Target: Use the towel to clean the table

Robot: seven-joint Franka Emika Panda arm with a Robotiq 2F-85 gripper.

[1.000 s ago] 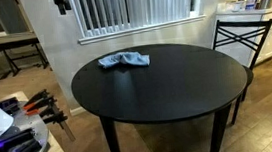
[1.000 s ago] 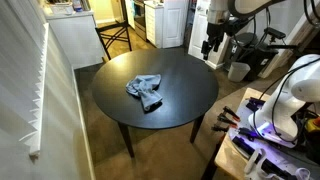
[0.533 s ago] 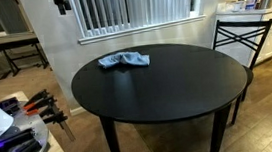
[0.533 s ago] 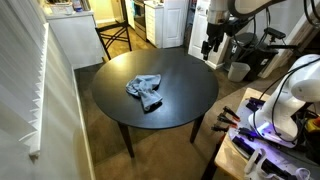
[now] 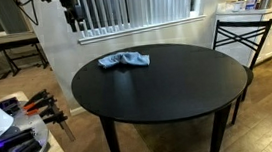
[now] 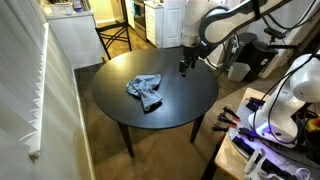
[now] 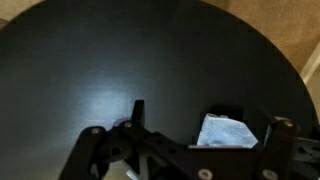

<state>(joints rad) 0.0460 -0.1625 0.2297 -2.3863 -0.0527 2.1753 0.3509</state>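
On the round black wooden table [image 5: 167, 88], off-centre toward the white window blinds [image 5: 134, 6]: a crumpled blue-grey cloth towel [image 5: 122, 59], lying loose in a small heap. Seen again in an exterior view as a rumpled patch [image 6: 145, 90] on the dark table top [image 6: 185, 100], touched by nothing.

High over the table's rim, well apart from the towel: the black two-fingered pincer [image 6: 185, 65], hanging from the white arm. Also visible in an exterior view in front of the blinds [image 5: 71, 19], clear of the table surface.

From the wrist view, looking down on the glossy table top [image 7: 120, 50]: pincer [image 7: 208, 115] released, fingers [image 7: 138, 105] spread wide, gripping nothing. Between them in that picture, but far below: the towel as a pale folded shape [image 7: 225, 130].

Beside the table, a black metal chair [image 5: 238, 36] with a crossed back.
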